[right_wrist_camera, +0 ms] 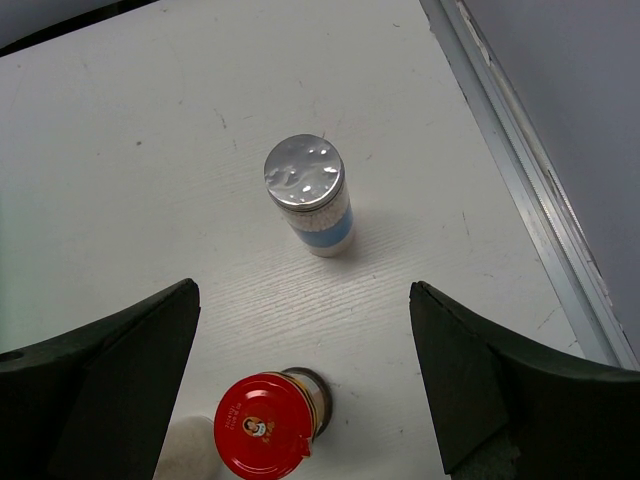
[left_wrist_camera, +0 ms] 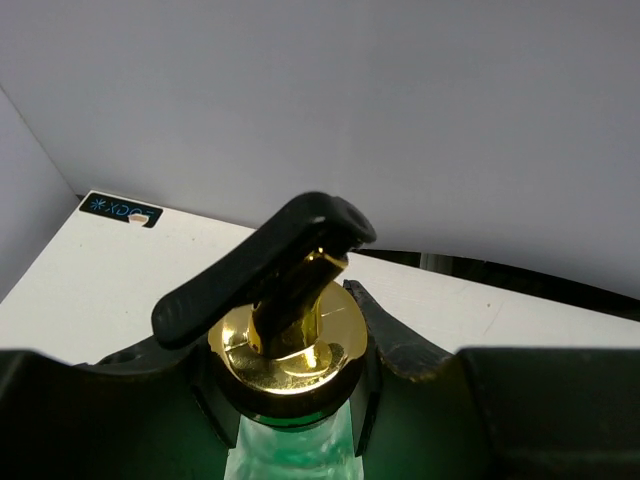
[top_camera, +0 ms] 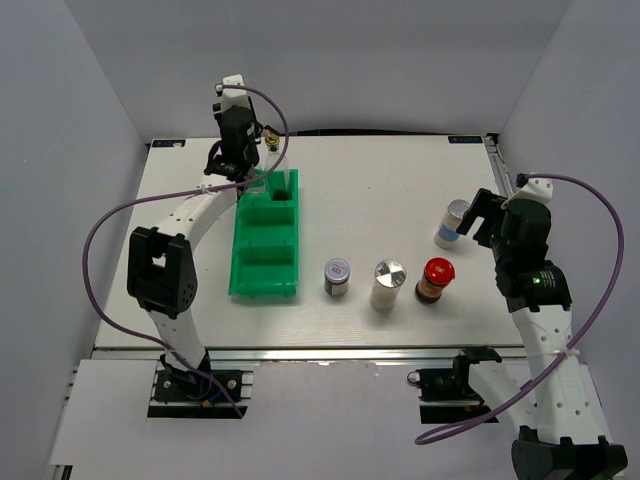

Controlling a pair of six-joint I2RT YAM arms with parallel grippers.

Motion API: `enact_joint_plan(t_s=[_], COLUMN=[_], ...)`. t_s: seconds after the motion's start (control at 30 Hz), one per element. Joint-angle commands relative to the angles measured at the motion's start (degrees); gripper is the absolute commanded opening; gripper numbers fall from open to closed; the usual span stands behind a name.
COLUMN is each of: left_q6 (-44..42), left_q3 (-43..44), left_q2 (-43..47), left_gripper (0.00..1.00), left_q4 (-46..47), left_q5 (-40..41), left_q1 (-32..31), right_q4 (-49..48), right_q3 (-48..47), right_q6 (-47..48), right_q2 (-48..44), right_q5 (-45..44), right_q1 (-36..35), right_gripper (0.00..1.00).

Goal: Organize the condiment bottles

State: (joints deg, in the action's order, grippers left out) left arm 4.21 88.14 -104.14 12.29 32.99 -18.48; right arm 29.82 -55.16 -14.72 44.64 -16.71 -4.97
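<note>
My left gripper [top_camera: 240, 168] is shut on the neck of a tall clear glass bottle [top_camera: 259, 184] at the far end of the green bin [top_camera: 264, 262]. In the left wrist view its gold-black spout [left_wrist_camera: 300, 290] stands between my fingers [left_wrist_camera: 392, 335]. The dark silver-lidded jar [top_camera: 337, 277], white shaker [top_camera: 389, 284] and red-lidded jar [top_camera: 435, 280] stand in a row. My right gripper [right_wrist_camera: 303, 292] is open above the table, near the blue-labelled jar [right_wrist_camera: 310, 197] and the red-lidded jar [right_wrist_camera: 266, 428].
The green bin's near two compartments hold nothing. A metal rail [right_wrist_camera: 530, 190] runs along the table's right edge, close to the blue-labelled jar [top_camera: 453, 222]. Grey walls enclose the table on three sides. Purple cables loop from both arms.
</note>
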Motion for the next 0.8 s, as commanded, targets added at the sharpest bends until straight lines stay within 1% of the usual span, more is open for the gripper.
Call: enact_joint_plan(t_s=[0.0,0.2,0.5,0.67,0.77], left_q6=[0.01,0.01,3.87,4.32,4.14], left_q3=[4.59,3.54,0.63,-0.77,-3.48], left_q2=[2.8,2.45,1.31,1.13,1.83], left_gripper=[0.0,0.0,0.0,0.0,0.0], left_q4=[2.47,2.12,1.77,1.51,2.11], left_q5=[0.23,0.14,-2.05,-2.76,-6.09], left_q1=[0.2,0.2,0.2,0.2,0.2], right_q4=[-2.58,-2.49,-2.31,-2.23,-1.96], right_q3=[-0.22,-0.48,-0.48,-0.39,-0.13], right_q6=[0.83,0.92,0.75,0.75,0.75], right_q2=[0.62,1.94,2.12,2.38,2.38], right_q5=[-1.48,-2.1,-2.63,-2.01,-1.84], right_q1=[0.14,0.14,0.14,0.14,0.14], right_gripper=[0.89,0.89,0.89,0.89,0.89])
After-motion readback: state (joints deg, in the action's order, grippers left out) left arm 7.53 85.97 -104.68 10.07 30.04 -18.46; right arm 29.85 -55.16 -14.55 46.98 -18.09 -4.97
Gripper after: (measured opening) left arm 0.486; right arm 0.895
